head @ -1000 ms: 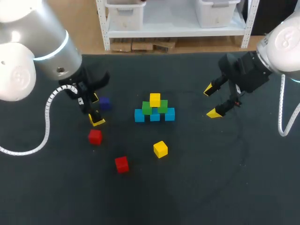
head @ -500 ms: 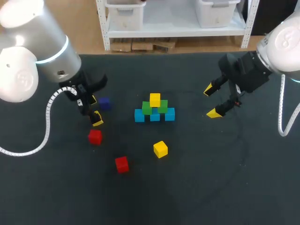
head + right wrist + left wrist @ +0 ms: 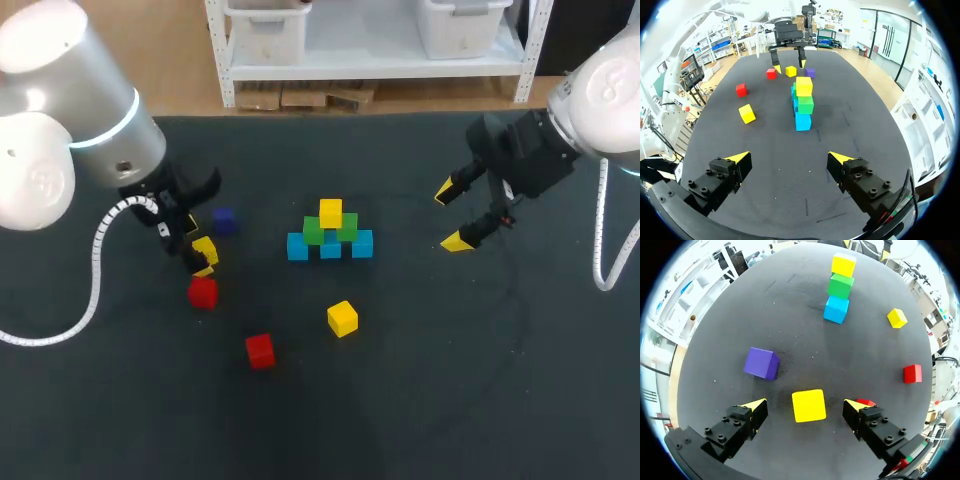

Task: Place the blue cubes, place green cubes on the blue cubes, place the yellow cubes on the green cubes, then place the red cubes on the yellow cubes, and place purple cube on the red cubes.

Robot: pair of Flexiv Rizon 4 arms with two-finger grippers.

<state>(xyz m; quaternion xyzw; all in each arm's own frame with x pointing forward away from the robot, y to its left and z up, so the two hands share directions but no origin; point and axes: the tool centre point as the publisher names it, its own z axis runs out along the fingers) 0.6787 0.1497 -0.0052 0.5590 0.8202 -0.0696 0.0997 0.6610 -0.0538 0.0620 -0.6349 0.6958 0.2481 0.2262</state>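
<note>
Mid-table stands a stack with three blue cubes [image 3: 330, 248] at the base, two green cubes [image 3: 313, 232] on them and one yellow cube [image 3: 330, 212] on top. My left gripper [image 3: 805, 404] is open low over the table, with a loose yellow cube [image 3: 808, 405] between its fingers, touching neither. A purple cube [image 3: 761, 363] lies just ahead of it. One red cube [image 3: 203, 292] sits beside that gripper [image 3: 196, 245], another red cube [image 3: 260, 350] and a second loose yellow cube [image 3: 342, 318] lie nearer the front. My right gripper [image 3: 451, 215] hangs open and empty, right of the stack [image 3: 804, 104].
Dark table surface [image 3: 450, 360] stretches bare across the front and right. The right wrist view shows the stack ahead of its gripper [image 3: 790, 157], with my left gripper [image 3: 788, 62] beyond it.
My left arm has shifted a little to the left and nearer, and the yellow cube now shows between its fingers. The right arm and all other cubes have stayed put.
</note>
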